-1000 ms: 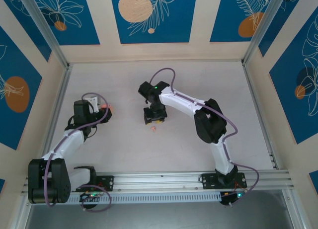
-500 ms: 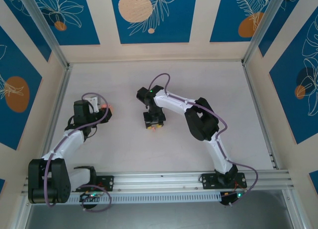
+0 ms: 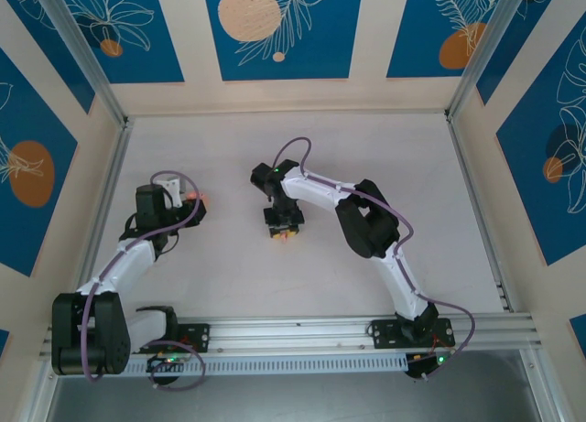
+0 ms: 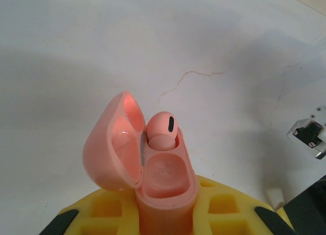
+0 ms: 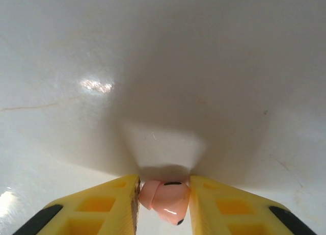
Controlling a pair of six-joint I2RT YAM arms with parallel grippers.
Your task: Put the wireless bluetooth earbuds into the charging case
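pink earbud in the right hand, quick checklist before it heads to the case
1. Pink earbud pinched between the right hand's fingers: ok.
2. Pink case held by the left hand: ok.
3. Lid open: ok.
4. Free slot: ok, the near one is empty and the far one holds a second earbud.
5. Pink earbud's orientation suits the slot: cannot tell.
6. Right hand at the case: not ok, the hands are apart in the top view.
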